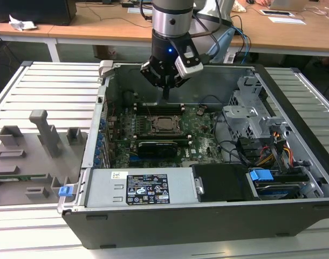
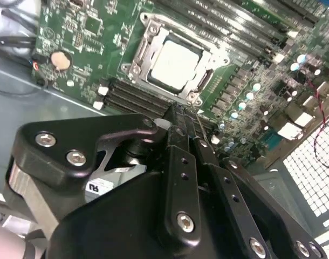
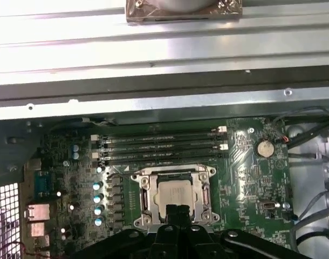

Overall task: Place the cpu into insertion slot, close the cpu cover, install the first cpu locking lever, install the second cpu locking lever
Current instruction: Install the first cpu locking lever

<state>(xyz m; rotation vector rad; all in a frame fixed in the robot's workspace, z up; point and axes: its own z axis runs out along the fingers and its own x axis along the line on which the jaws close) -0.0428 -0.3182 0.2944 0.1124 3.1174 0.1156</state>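
Cpu sits in the insertion slot, with the cpu cover lying flat around it. End effector hovers above the slot's far side, its fingers pressed together and empty.

We show an open computer case on a slatted table: power supply along its near wall, drive cage toward the exterior view's right, grey fixture tray outside at the exterior view's left

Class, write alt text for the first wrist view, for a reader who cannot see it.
The cpu lies framed by the closed cpu cover on a green motherboard. The shut gripper hovers close to the cover's edge.
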